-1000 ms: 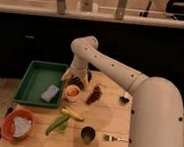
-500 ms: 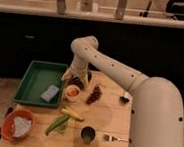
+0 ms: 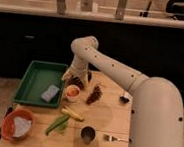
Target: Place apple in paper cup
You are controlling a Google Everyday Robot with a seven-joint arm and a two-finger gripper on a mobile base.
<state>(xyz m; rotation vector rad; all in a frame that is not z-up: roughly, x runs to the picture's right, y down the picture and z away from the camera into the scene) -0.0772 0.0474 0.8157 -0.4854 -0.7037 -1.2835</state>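
Camera view: gripper (image 3: 76, 81) hangs just behind the paper cup (image 3: 71, 99), mid-left of the table (image 3: 104, 122), near the green tray (image 3: 36, 65). Open or closed: open. Apple (image 3: 72, 91) looks to sit inside cup. Apple prob. firm, smooth, light; grip across widest part. Cup thin, tips easily. No legible writing.
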